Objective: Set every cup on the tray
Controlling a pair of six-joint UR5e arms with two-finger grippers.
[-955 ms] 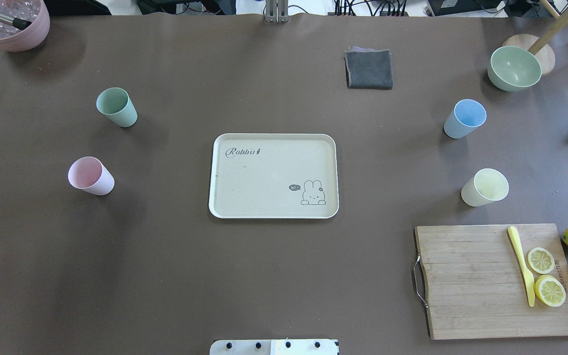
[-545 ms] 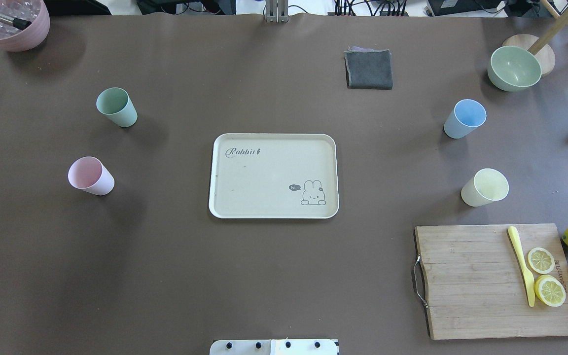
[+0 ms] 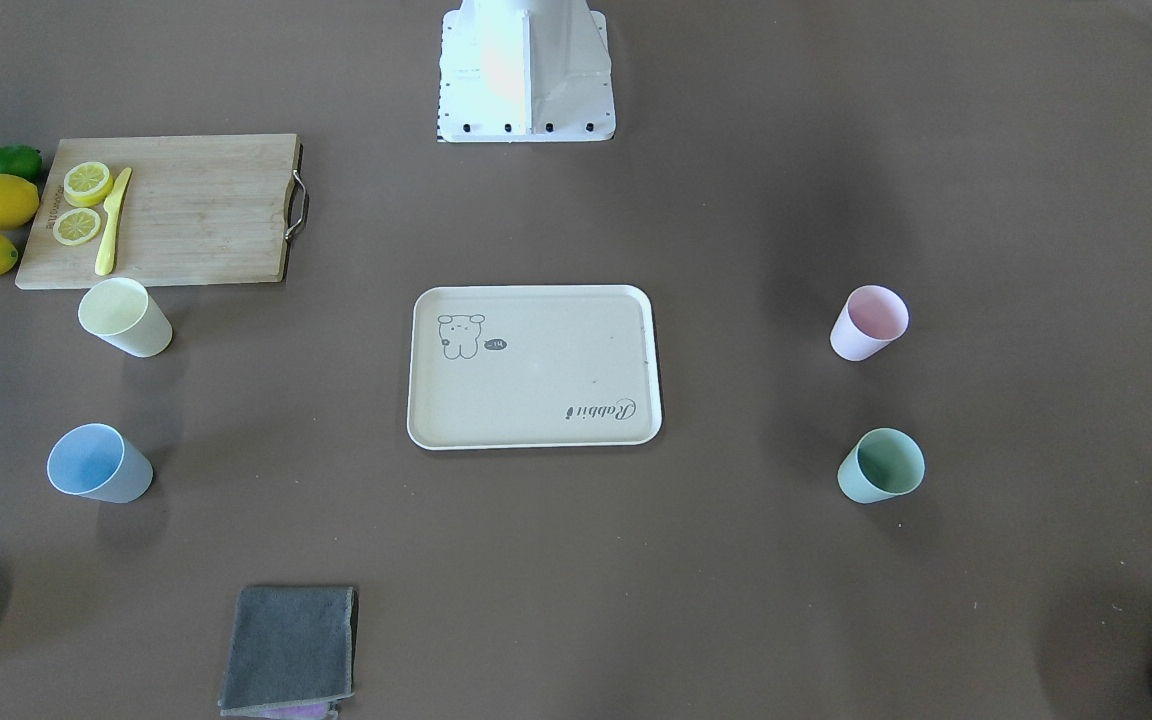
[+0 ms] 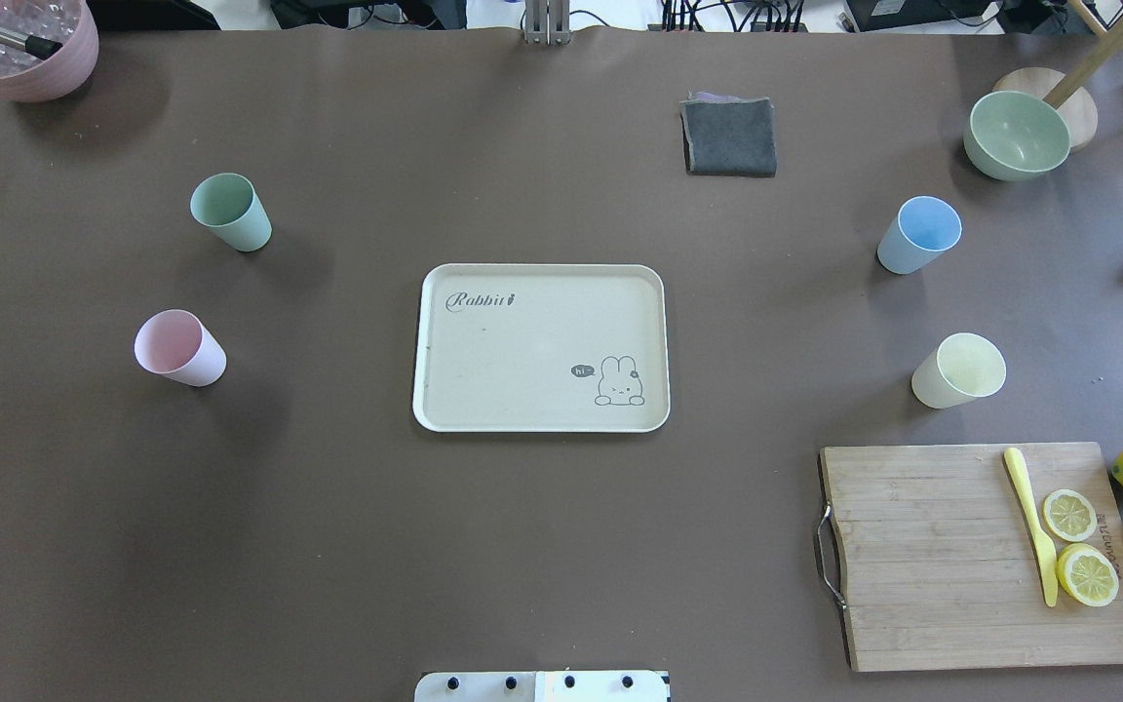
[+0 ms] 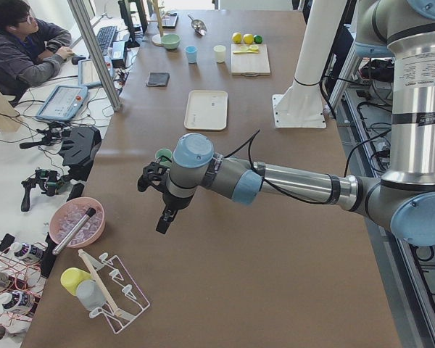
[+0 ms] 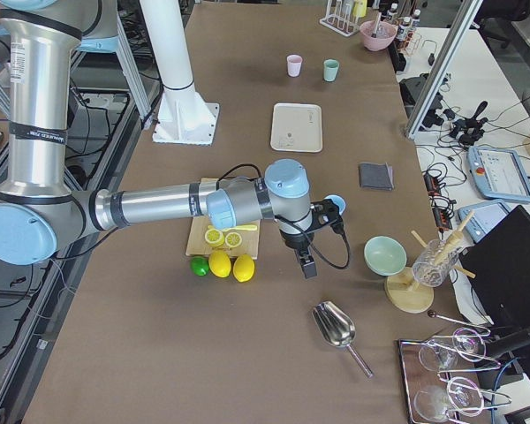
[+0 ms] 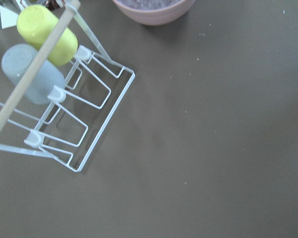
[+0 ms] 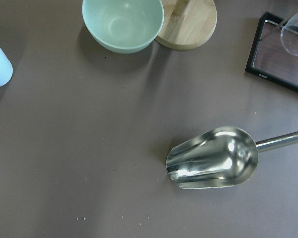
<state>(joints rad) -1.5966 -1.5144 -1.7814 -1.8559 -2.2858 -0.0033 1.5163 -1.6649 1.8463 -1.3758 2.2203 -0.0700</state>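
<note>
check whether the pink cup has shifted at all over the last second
No. In the overhead view the pink cup stands upright at the same spot, left of the tray, with the same gap to the tray's left rim as in both earlier pictures.

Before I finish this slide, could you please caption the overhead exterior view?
Bare tray centred; mint cup, pink cup on its left; blue cup, yellow cup on its right.
</note>
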